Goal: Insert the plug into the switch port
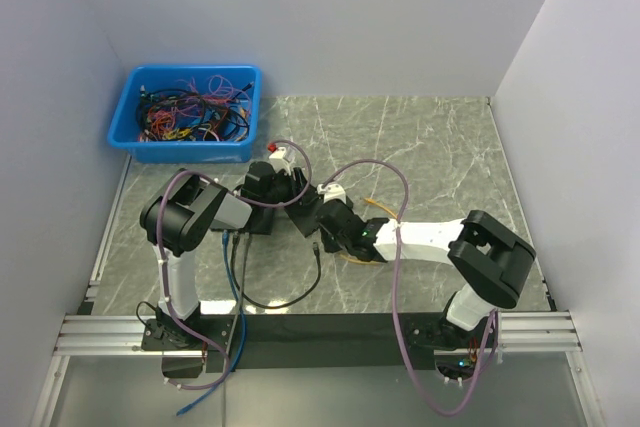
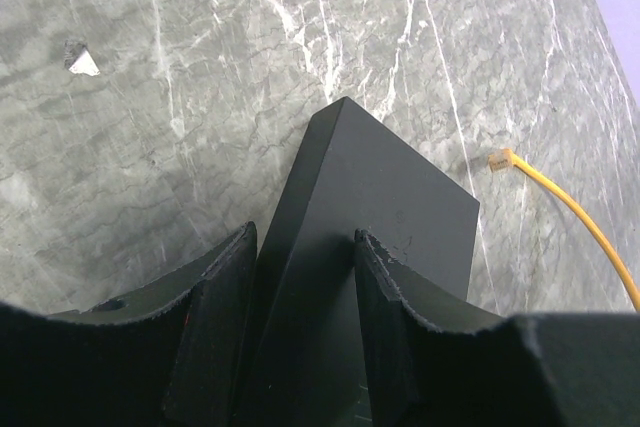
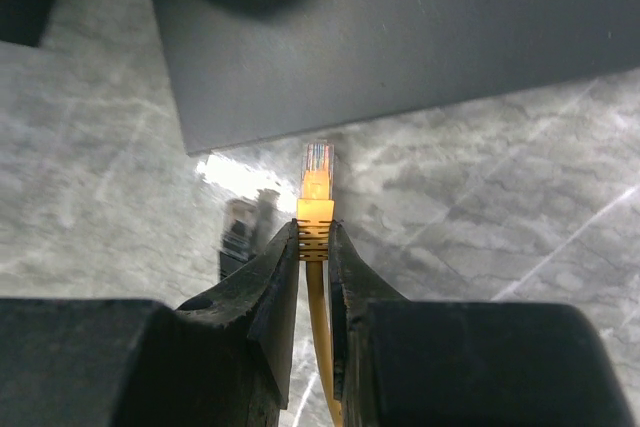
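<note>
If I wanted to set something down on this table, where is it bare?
Widest bare marble: far right of the table, between back wall, right wall and right arm. A smaller patch lies right of the blue bin. The middle is crowded: left gripper on the black switch, right gripper holding the yellow plug, black cable nearby.

We had both arms reaching forward and bent inward, wrists close together. Our left gripper (image 2: 305,239) gripped the switch (image 2: 380,197) with its jaws half apart. Our right gripper (image 3: 315,237) pinched the plug (image 3: 316,179), its jaws nearly together.
</note>
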